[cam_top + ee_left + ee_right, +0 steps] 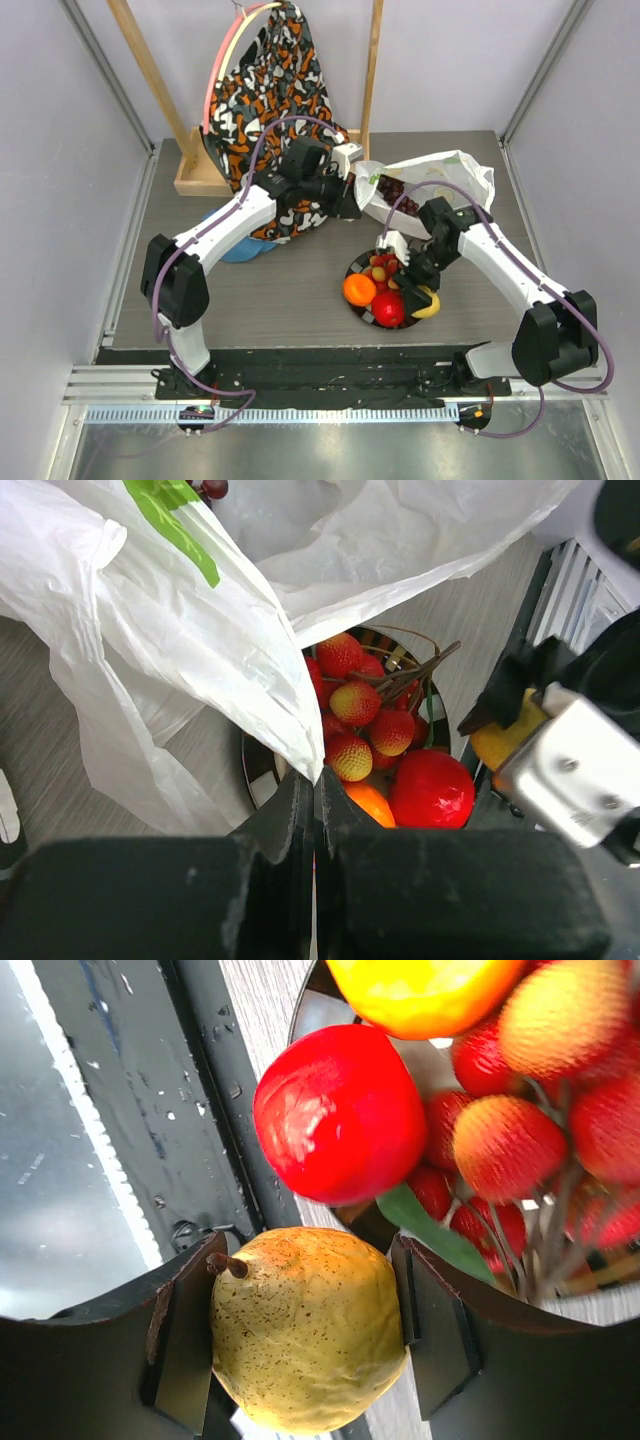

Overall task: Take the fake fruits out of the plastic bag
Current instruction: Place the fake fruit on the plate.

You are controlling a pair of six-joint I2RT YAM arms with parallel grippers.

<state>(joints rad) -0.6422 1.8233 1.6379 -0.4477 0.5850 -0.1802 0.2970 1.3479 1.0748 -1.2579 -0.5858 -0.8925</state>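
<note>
From above, the left arm (235,225) reaches to the far middle of the table (260,295), where its jaws are closed on the left edge of the plastic bag (440,180). The bag lies crumpled at the far right, with dark grapes (393,186) showing through its film. Near the bag sits a dark-rimmed plate (351,272) holding an orange (359,289), a red apple (389,308) and a cluster of lychees (383,266). The right arm (500,265) bends down to the plate's right edge, its jaws around a yellow fruit (429,304). A patterned cloth (275,100) hangs on a wooden frame (372,60) at the far left, with a blue cloth (240,247) below it. In the left wrist view, the jaws are pressed together, pinching a pointed fold of the plastic bag (180,650), which carries a green print (170,520). Beyond the fold are the lychees (355,705), the red apple (432,788) and part of the orange (368,802) on the plate (248,765). One grape (212,488) peeks out at the top edge. In the right wrist view, the jaws clamp the yellow fruit (305,1330), brown-speckled with a short stem, between both fingers (185,1345). It hangs just beside the plate's rim (305,1005), with the red apple (340,1110), orange (425,990) and lychees (505,1145) close behind.
</note>
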